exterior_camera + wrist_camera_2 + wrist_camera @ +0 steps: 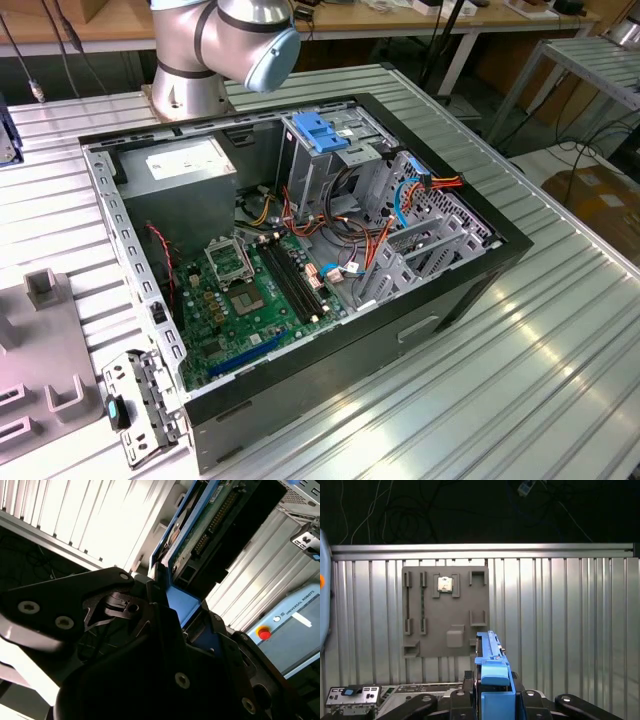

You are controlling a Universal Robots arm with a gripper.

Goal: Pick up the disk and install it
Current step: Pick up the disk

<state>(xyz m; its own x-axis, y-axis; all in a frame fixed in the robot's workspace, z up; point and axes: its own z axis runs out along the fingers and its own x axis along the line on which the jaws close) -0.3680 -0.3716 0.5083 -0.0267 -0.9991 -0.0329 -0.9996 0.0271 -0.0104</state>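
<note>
On the ribbed metal table (560, 380) stands an open computer case (300, 250), while in the first wrist view the gripper (492, 700) is clamped on the disk (492, 672), held edge-on before a grey fixture board (445, 610).

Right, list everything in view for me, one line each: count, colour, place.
computer case: one, black, open, lying on the table
table: one, ribbed silver, under the case
power supply: one, grey, in the case corner nearest the arm base
motherboard: one, green, on the case floor
fixture board: one, grey, flat on the table in the first wrist view
disk: one, blue rails, held on edge above the table
arm: one, silver with a blue joint cap, behind the case
gripper: one, black, shut on the disk
</note>
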